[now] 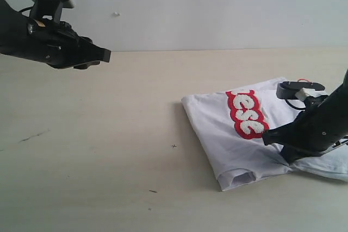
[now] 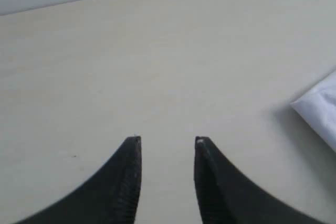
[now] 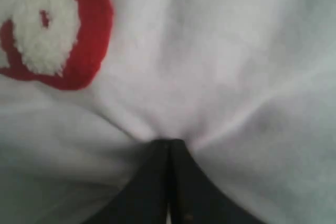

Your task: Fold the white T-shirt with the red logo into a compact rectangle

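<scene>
Exterior view | right claw pressing on white T-shirt | beside red logo

white T-shirt folded, lying flat, red logo face up on top

white T-shirt cut off at exterior view's right edge, red logo partly hidden, cloth at right claw blurred

Shirt on the table, lower right of the frame.
The logo runs across the shirt's upper middle. The right gripper rests on the shirt just right of the logo. The left gripper hangs at upper left, well apart.
</scene>
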You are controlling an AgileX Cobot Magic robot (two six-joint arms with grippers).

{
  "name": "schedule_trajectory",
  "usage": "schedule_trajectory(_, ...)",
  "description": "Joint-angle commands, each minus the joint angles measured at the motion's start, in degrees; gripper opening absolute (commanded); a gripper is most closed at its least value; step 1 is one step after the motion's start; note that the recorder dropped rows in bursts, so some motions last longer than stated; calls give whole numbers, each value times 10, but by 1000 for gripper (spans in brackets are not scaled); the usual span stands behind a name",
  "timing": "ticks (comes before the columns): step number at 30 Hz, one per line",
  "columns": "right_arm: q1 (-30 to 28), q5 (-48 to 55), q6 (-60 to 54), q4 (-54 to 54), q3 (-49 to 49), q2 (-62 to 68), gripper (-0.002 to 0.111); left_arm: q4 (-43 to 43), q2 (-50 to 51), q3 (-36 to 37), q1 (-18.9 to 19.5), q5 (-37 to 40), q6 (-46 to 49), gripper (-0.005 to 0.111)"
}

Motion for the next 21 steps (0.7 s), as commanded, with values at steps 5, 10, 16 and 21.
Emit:
schedule_trajectory(5,2,13,-16,8,-12,-22,0,-4,-3,2,0,0,3,35)
schedule_trajectory(10,2,7,-73,63,-23,-106,0,-4,-3,2,0,-1,16,35)
schedule_trajectory(16,-2,-74,-44,56,-23,-106,0,-4,-3,2,0,15,21,30)
schedule_trajectory(21,-2,-131,-36,61,-23,-30,0,-1,-3,2,0,48,49,0)
